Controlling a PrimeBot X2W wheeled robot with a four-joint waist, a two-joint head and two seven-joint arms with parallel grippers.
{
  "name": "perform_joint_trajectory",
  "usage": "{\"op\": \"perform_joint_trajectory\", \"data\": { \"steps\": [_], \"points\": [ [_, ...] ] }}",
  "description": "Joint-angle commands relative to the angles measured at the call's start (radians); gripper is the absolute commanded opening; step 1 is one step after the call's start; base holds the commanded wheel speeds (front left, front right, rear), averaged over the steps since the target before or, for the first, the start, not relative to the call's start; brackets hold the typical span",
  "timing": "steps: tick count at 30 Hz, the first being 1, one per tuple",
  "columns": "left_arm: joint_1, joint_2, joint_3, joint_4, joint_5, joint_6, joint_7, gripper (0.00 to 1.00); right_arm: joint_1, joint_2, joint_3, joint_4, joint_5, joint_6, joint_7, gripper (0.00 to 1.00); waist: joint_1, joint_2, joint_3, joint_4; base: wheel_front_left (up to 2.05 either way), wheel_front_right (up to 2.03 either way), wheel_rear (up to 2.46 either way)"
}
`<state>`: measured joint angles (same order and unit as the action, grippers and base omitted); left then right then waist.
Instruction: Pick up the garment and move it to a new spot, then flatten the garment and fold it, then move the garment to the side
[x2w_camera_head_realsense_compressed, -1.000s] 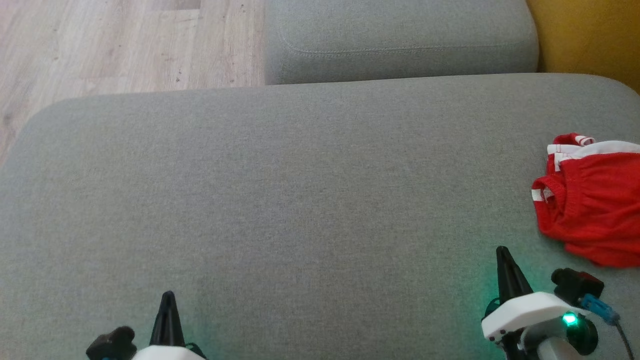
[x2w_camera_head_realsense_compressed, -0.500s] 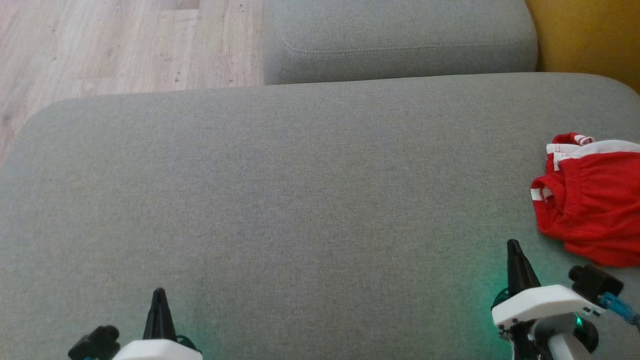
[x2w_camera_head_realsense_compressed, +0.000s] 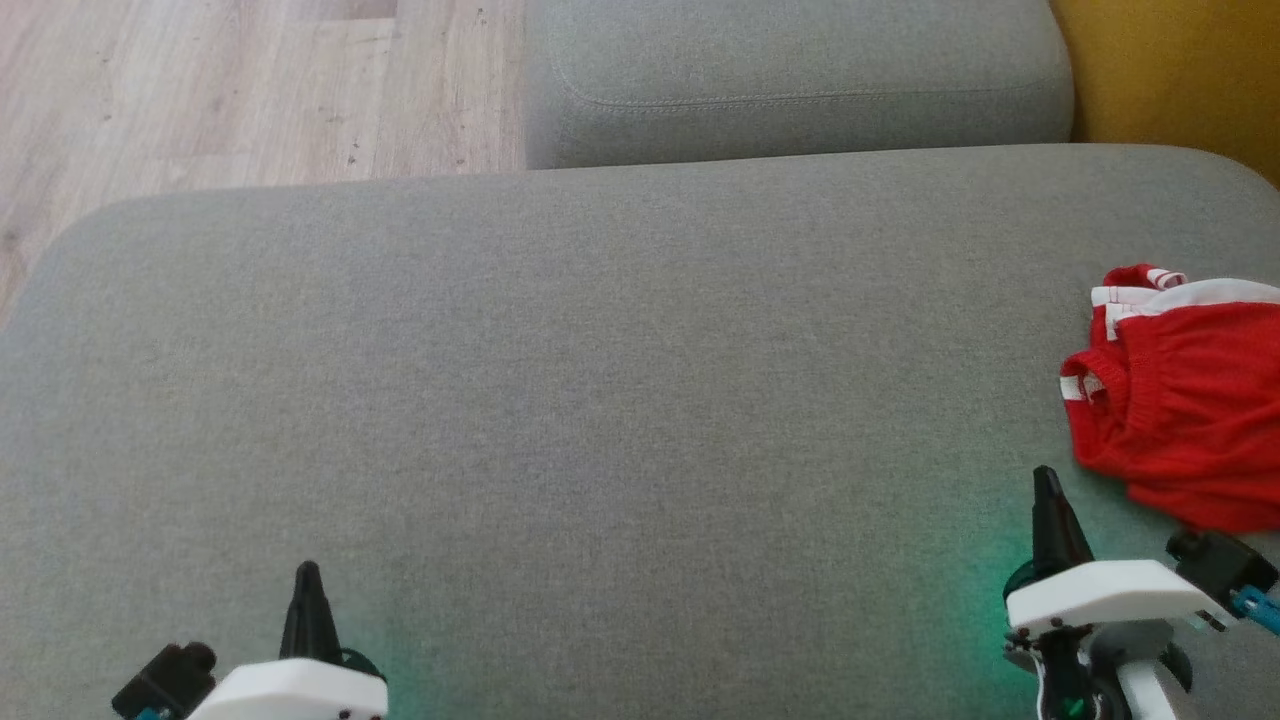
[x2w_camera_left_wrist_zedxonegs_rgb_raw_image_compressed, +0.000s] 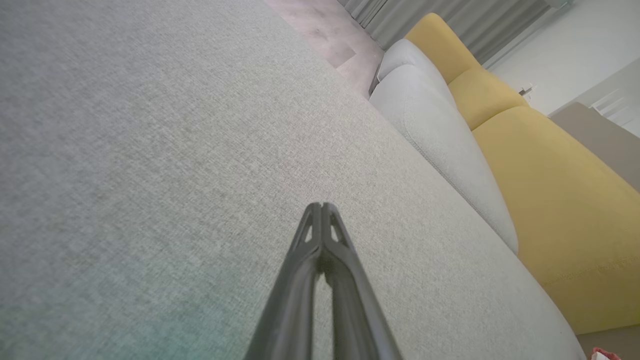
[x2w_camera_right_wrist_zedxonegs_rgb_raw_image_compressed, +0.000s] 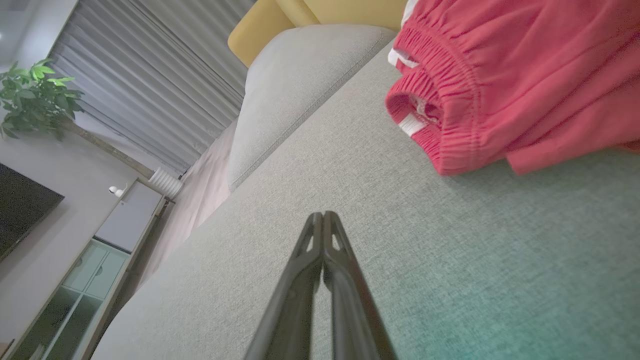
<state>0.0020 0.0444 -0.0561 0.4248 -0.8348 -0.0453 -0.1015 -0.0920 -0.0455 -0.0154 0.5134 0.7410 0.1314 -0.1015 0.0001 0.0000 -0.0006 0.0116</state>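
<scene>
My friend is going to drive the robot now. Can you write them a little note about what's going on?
Left gripper: shut, empty, over the grey cushion.
Right gripper: shut, empty, near the red garment but not touching it.
Garment: bunched up on the cushion, far to the robot's right.
Done: nothing yet, by the look of it.
Left: pick it up, move it, flatten, fold, set aside.

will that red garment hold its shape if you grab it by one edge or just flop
Probably flop: the red garment lies bunched in soft folds on the grey cushion, so the rest would likely hang and unfold. The thin fabric looks light. The gathered elastic waistband seems thickest, likely the surest pinch.
</scene>
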Motion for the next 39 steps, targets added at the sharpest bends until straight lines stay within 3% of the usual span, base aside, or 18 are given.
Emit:
{"op": "perform_joint_trajectory", "data": {
  "steps": [1,39],
  "points": [
    [-0.049,0.003,0.031,-0.037,-0.027,-0.010,0.007,0.00,-0.032,-0.003,0.000,-0.044,0.032,0.000,0.006,0.00,0.0000,0.0000,0.000,0.000,0.00,0.00,0.00],
    [-0.080,0.004,0.102,-0.110,-0.411,-0.049,0.114,0.00,-0.024,-0.004,-0.051,-0.159,0.461,0.000,0.113,0.00,-0.0001,0.0000,0.002,-0.006,0.00,0.00,0.00]
  ]
}}
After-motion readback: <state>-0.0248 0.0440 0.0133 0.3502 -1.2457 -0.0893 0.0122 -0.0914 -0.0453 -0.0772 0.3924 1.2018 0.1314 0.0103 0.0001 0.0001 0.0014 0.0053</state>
